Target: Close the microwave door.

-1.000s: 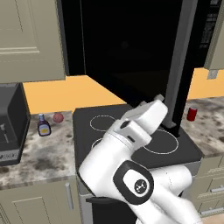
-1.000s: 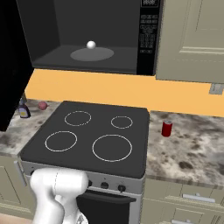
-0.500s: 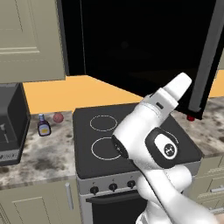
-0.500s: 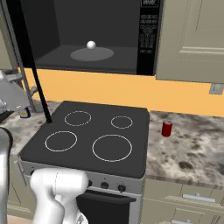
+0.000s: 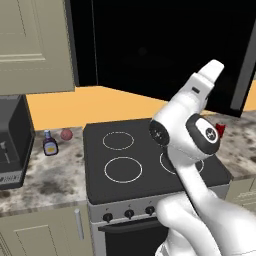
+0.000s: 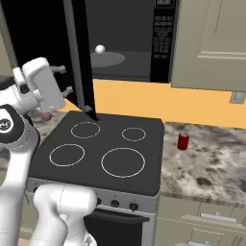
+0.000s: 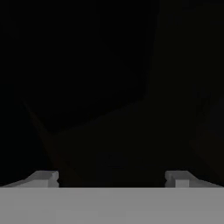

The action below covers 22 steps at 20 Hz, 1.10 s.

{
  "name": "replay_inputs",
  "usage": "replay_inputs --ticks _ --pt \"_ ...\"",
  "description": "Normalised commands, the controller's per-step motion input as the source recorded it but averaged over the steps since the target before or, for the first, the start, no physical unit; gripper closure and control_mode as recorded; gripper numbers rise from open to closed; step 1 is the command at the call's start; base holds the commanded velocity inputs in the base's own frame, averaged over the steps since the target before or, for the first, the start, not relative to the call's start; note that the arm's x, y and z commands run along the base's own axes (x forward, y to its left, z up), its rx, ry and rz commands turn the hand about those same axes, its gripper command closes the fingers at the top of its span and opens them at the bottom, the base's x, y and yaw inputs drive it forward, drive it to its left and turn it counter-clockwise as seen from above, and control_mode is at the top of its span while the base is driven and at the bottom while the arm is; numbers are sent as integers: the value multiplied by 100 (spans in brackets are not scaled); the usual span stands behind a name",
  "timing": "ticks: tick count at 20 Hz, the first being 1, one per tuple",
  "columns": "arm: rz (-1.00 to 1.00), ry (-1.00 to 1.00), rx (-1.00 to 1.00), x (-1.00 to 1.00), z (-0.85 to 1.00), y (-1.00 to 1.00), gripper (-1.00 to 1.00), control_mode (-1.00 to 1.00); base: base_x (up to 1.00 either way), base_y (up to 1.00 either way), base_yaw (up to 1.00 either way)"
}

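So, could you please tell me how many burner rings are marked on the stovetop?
4. In the right base view: back left, back right, front left and the largest at front right. None seems hidden there; the arm covers one in the left base view.

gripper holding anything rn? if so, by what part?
Nothing held. The gripper is open, its fingers apart with nothing between them, close against the microwave door, well above the stove.
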Motion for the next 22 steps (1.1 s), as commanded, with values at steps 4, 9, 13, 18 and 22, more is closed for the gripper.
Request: replay_inputs --ticks 4,9,13,18,22 --pt "2 20 0 74 0 -42 -100 -100 0 0 0" --pt "19 16 0 58 2 -20 -100 -100 0 0 0" --pt "29 16 3 48 4 -7 -100 -100 0 0 0" --pt "17 19 -1 67 0 -17 -100 -100 0 0 0" --pt "10 26 -4 76 0 -1 -100 -100 0 0 0"
